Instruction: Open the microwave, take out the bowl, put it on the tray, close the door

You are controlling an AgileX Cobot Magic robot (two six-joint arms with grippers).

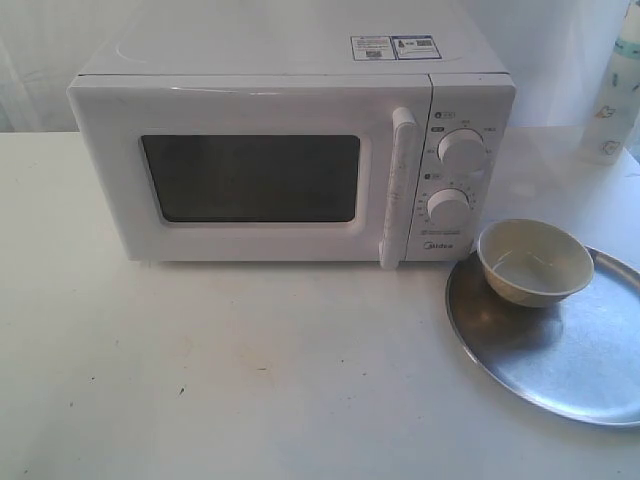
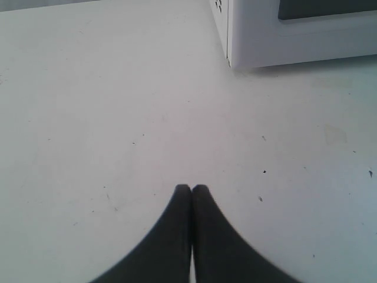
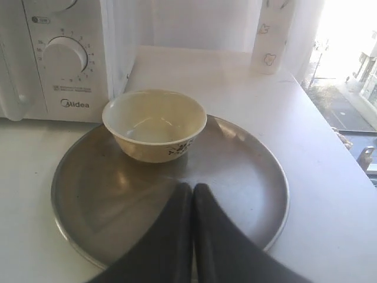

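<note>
Exterior view, nearest first: a white table (image 1: 250, 370) fills the foreground, and at about 4 o'clock lies the round silver tray (image 1: 570, 370), its far side cut off by the frame edge. The beige bowl (image 1: 533, 262) stands upright on the tray, at the tray's 10 o'clock. Just behind, from 9 o'clock across the centre, the white Midea microwave (image 1: 270, 60) sits with its door (image 1: 110, 180) shut flat against the front. The vertical bar handle (image 1: 397, 190) is beside two round knobs (image 1: 461, 150), and stickers (image 1: 395, 47) mark the top. Farthest back, at 2 o'clock, stands a pale bottle (image 1: 614, 90).

Neither arm shows in this view. In the left wrist view, the left gripper (image 2: 191, 187) has its dark fingers pressed together with nothing between them, above bare table, well apart from the microwave's lower corner. In the right wrist view, the right gripper (image 3: 193, 186) is likewise closed on nothing, tips over the tray, with the bowl just beyond them and not touched.
</note>
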